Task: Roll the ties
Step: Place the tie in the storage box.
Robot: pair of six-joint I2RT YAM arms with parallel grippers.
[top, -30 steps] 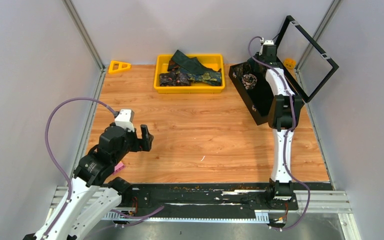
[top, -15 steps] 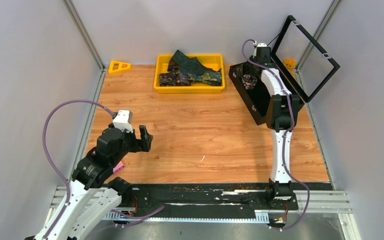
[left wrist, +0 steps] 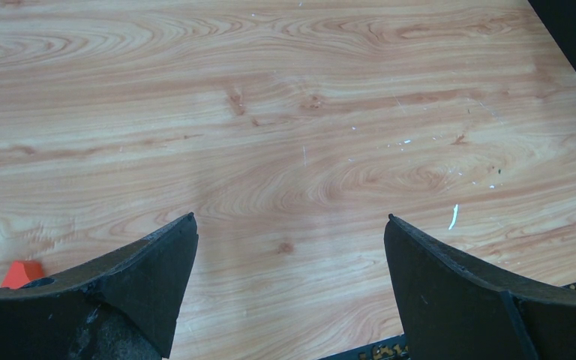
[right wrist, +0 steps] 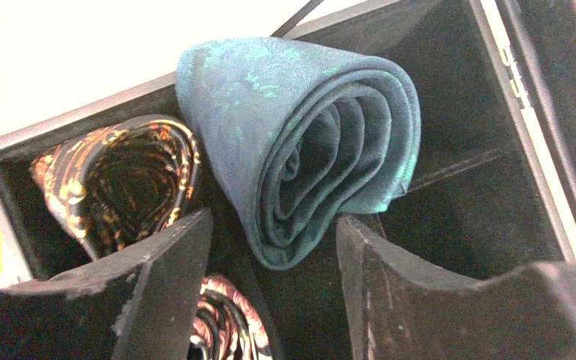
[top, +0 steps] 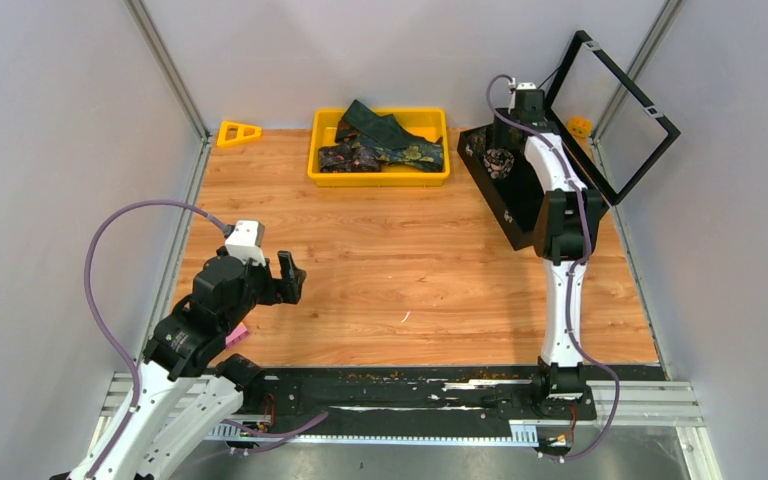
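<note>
Plain pale grey walls (top: 50, 150) close the cell on three sides, with bare aluminium posts (top: 165, 65) slanting up from the back corners. The floor of the cell is a light wood-grain laminate table (top: 400, 250), scuffed and speckled in the left wrist view. A black mounting strip (top: 410, 385) runs along its near edge.

At the right rear stands a black compartmented case (top: 505, 205), its black-framed clear lid (top: 630, 83) raised and leaning back toward the wall. A shallow yellow plastic tray (top: 380, 177) sits at the middle of the back edge. It holds a loose heap of unrolled dark teal and gold-patterned fabric ties (top: 385, 140).

The right gripper (right wrist: 274, 217) reaches into the case with its jaws partly apart. They straddle the lower end of a rolled dark teal tie (right wrist: 300, 112) that sits in a compartment, and a gap shows on one side, so it is not clamped. Beside it, in the next cell, lies a rolled dark tie with a gold-and-red floral pattern (right wrist: 127, 187). Part of another patterned roll (right wrist: 221, 322) shows below.

The left gripper (left wrist: 289, 225) hovers over bare wood near the front left, spread wide with nothing between its fingers.

A hollow yellow plastic triangle (top: 238, 132) lies at the back left corner. A small yellow object (top: 580, 126) sits behind the case, and a white fleck (top: 406, 316) marks the wood near the middle.
</note>
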